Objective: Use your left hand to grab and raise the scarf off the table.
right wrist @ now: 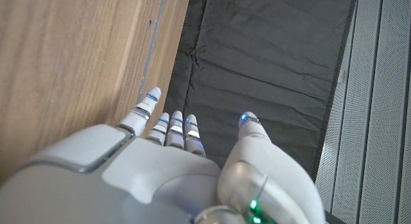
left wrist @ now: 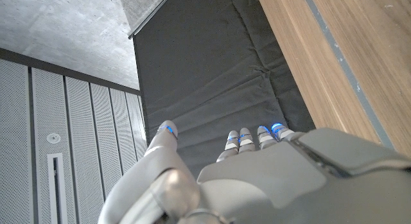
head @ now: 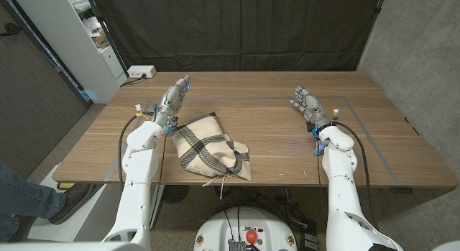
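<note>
Lying crumpled on the wooden table (head: 287, 147), the scarf (head: 208, 148) sits near the front edge, left of the middle. It is cream cloth crossed with dark stripes, bunched into a loose heap, and one corner with a few fringe threads reaches the near edge of the table.

The robot's left hand (head: 173, 98) is just beyond the scarf's far left side, apart from the cloth and holding nothing. Its fingers are extended and loosely spread, pointing toward the far side of the table. In the left wrist view the same hand (left wrist: 257, 179) shows its grey back with blue-lit fingertips (left wrist: 168, 129) reaching out straight, a strip of table (left wrist: 334, 63) beside them and a black curtain (left wrist: 212, 83) behind.

The robot's right hand (head: 305, 103) is well apart from the scarf, over the right part of the table, likewise empty with fingers straight and slightly spread. The right wrist view shows that hand (right wrist: 160, 172) with its fingers (right wrist: 149, 99) extended next to the wood grain (right wrist: 70, 63) and the dark curtain (right wrist: 270, 57).

A white power strip (head: 140, 72) lies at the far left corner of the table. Thin blue tape lines (head: 338, 100) run across the tabletop. At the left edge of the head view, a person's leg and shoe (head: 43, 201) show on the floor beside the table.
</note>
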